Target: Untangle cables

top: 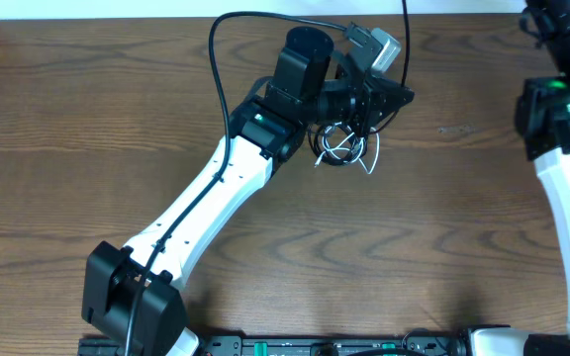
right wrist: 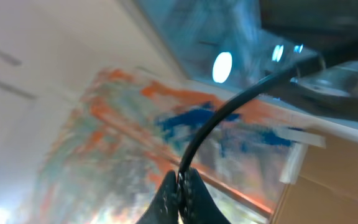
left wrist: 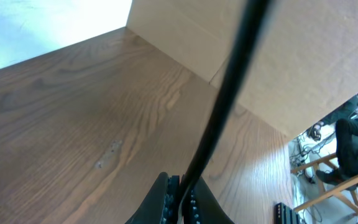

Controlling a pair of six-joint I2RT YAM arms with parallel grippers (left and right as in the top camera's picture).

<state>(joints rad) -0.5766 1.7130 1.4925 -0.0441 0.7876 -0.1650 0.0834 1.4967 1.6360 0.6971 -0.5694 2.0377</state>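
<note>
A small tangle of white and black cables lies on the table at the back middle. My left gripper hovers high above and to the right of it. In the left wrist view that gripper is shut on a black cable that runs taut up out of the frame. Overhead, the same black cable climbs toward the top edge. In the right wrist view my right gripper is shut on a black cable and points up, away from the table. The overhead view does not show the right gripper.
The left arm stretches diagonally from the front left across the wooden table. The right arm stands at the right edge. A cardboard wall borders the table on the far side of the left gripper.
</note>
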